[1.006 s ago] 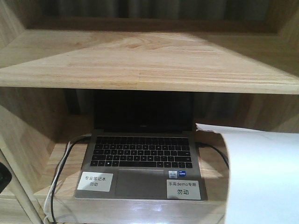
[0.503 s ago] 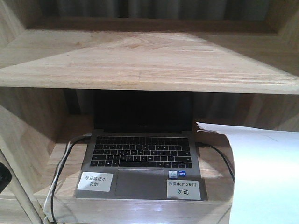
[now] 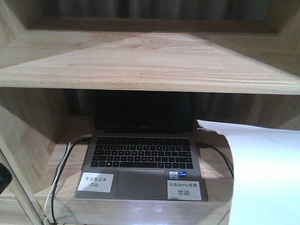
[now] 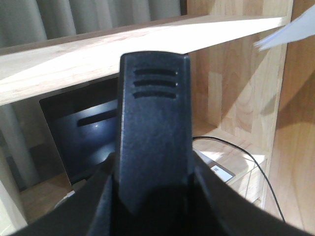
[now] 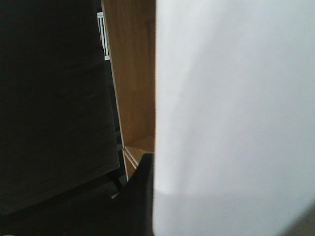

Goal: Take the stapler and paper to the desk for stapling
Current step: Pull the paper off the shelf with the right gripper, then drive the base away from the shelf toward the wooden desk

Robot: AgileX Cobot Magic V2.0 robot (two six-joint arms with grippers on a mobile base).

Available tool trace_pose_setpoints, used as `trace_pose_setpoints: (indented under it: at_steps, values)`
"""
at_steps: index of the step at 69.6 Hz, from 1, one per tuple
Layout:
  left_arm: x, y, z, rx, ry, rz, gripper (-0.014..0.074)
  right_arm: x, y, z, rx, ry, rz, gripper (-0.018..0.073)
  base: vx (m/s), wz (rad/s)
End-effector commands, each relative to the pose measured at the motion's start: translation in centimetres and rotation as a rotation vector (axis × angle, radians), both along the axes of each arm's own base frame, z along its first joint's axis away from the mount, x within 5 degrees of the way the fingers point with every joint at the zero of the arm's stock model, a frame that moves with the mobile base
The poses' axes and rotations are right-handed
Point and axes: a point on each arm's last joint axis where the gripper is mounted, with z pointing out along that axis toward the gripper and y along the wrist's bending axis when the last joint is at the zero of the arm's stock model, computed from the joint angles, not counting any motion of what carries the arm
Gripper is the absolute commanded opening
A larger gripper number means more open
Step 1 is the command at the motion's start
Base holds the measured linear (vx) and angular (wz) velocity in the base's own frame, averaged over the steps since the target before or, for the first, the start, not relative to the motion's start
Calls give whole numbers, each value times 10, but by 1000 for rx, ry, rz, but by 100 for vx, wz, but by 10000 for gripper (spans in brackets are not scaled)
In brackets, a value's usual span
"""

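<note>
Between left fingers (image 4: 96, 209), black stapler (image 4: 152, 137) clamped upright; right fingers (image 5: 140, 196) pinch paper (image 5: 231, 118) edge, 1 finger visible.

An office: labelled laptop (image 3: 143, 161) and cables (image 3: 57, 183) on wooden shelving (image 3: 140, 61).

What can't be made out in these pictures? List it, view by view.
Stapler: not identifiable in any view.
Paper: front view, cut off by right and bottom edges; its holder is out of frame.
Right wrist view: the paper fills the right half of the frame, hiding part of whatever grips it.
Left wrist view: a black slotted piece blocks the middle; its identity is unclear.
Blue laptop stickers: too small to read.
</note>
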Motion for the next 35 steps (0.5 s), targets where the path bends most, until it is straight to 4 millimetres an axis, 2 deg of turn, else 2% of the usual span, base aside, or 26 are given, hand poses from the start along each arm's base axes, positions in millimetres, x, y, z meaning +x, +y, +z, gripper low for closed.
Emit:
trace_pose_setpoints:
  at_steps: [1,35]
  values:
    - [0,2,18,-91,-94,16,-6,-2,0,1,-2,-31,0,-5,0,1]
    - [0,2,18,-91,-94,16,-6,-2,0,1,-2,-31,0,-5,-3,11]
